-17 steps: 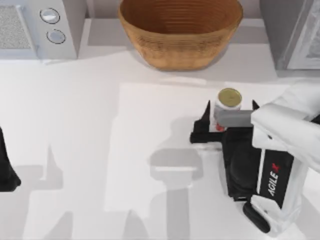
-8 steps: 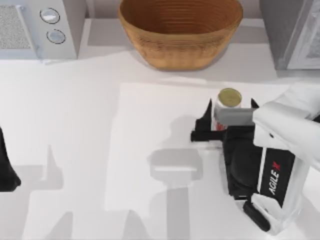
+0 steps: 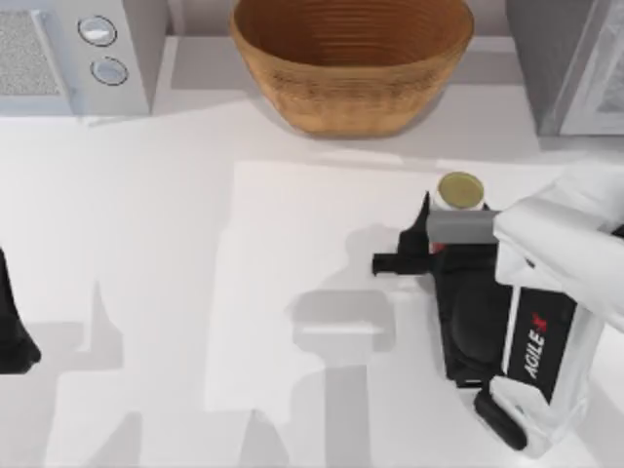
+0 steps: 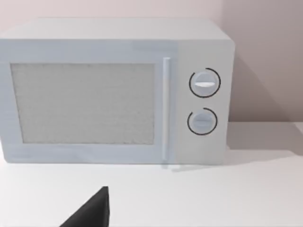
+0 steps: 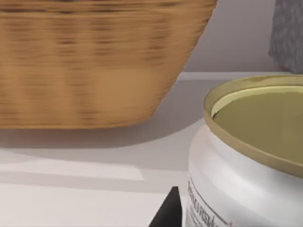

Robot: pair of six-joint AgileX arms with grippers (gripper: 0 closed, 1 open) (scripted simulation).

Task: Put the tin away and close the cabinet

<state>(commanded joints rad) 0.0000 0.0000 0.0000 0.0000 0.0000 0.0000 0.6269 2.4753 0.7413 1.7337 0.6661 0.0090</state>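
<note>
Standing upright toward the right edge of the bench, the tin (image 3: pixel 460 190) shows you a round dull gold metal top and a smooth white label with red marks. Your right gripper (image 3: pixel 450 230) is around its lower body; whether the jaws press on it, you cannot tell. Behind it, at the back edge, the woven wicker basket (image 3: pixel 352 60) is a wide bowl. Your left gripper (image 3: pixel 14 336) is parked at the left edge, facing the boxy microwave (image 4: pixel 118 92)

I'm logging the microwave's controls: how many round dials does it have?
2. Both sit on the microwave panel beside its door, at the table's far left: upper dial and lower dial.
</note>
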